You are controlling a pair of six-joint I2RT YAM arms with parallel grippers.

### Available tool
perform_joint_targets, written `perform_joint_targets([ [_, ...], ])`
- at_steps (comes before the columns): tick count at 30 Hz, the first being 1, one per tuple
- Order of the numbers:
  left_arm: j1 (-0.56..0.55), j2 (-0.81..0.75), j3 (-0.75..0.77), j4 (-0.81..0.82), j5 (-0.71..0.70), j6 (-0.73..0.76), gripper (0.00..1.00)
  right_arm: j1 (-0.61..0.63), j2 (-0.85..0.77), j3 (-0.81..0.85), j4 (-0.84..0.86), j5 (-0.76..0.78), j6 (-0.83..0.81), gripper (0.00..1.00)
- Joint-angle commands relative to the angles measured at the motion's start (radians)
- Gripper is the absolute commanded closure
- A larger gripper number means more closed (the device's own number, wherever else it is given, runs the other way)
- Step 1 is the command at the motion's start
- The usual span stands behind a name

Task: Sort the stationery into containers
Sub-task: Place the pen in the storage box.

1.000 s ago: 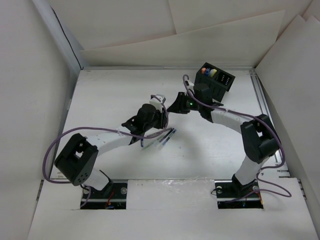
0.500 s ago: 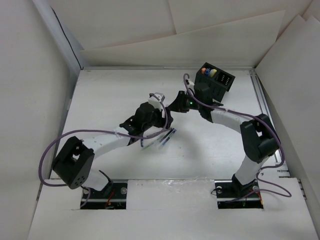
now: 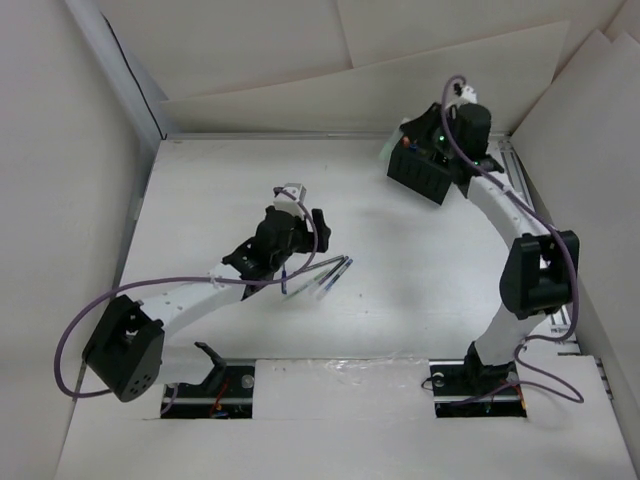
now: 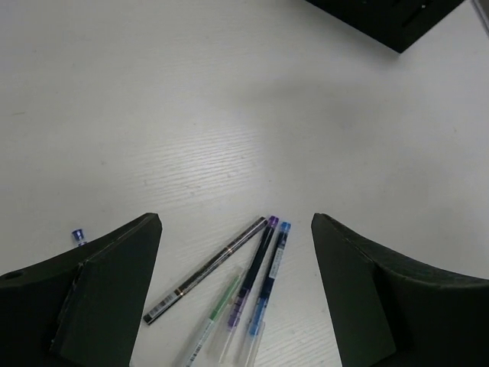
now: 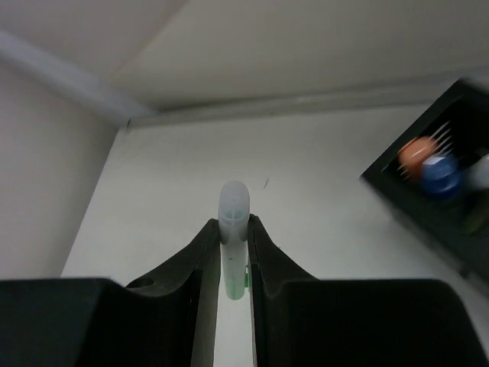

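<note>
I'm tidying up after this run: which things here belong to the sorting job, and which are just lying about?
Job: five pens on the table; green pen in the right fingers; black box; markers inside it.
Lying about: purple cables; white boards behind the table.

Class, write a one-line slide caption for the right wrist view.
Right gripper shut on a pale green pen near the black organiser.
</note>
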Motion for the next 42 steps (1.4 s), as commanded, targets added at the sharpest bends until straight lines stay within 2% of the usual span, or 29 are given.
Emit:
perform_joint_targets([
  [1,0.047,-0.001,-0.029,-0.055,-0.074,-0.060,0.23,-0.055,0.014,0.129,-0.011,0.144,-0.049,0.89],
  [7,0.079,0.028,-0.051,-0.076,-0.140,-0.115,0.29,-0.112,0.123,0.312,-0.093,0.276,-0.132,0.89],
  [15,0.098,0.048,-0.051,-0.115,-0.205,-0.144,0.33,-0.121,0.244,0.451,-0.162,0.389,-0.247,0.88],
  [24,0.131,0.080,-0.060,-0.115,-0.183,-0.144,0.33,-0.121,0.333,0.519,-0.171,0.411,-0.269,0.88],
  [42,0.131,0.080,-0.080,-0.084,-0.174,-0.133,0.33,-0.121,0.358,0.650,-0.197,0.400,-0.269,0.87],
])
